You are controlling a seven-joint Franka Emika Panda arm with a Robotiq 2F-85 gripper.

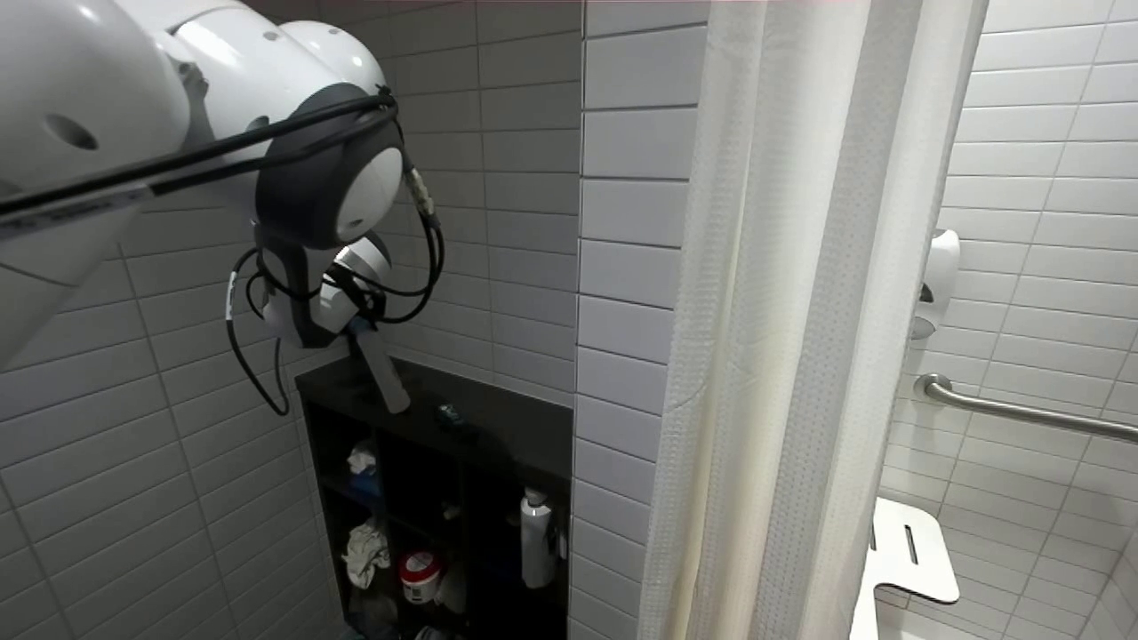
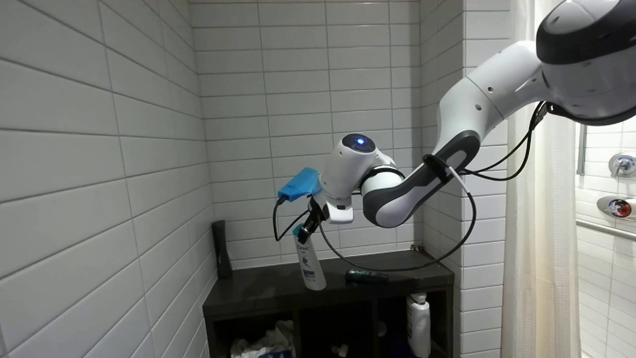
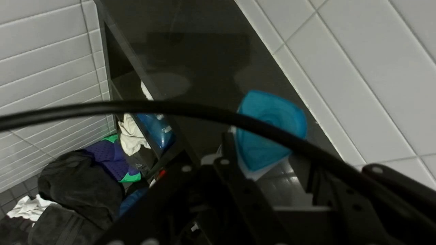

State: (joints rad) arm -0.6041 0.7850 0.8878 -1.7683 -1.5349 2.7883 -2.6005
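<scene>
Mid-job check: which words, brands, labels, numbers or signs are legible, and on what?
"Dove": on the teal-capped white bottle in the jaws, in an exterior view.
Smaller print on that bottle: too small to read.
Other white bottle, inside the black shelf unit: print too small to read.
Pale cable label: too blurred to read.
Red-and-white tub and dark tube: any print too blurred.

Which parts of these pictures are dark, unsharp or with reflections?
Wrist view: a soft-edged cable crosses the blue cap, and faint reflections lie on the glossy shelf; in both exterior views, its compartments are dark; in an exterior view, small print on the bottle is unreadable.
</scene>
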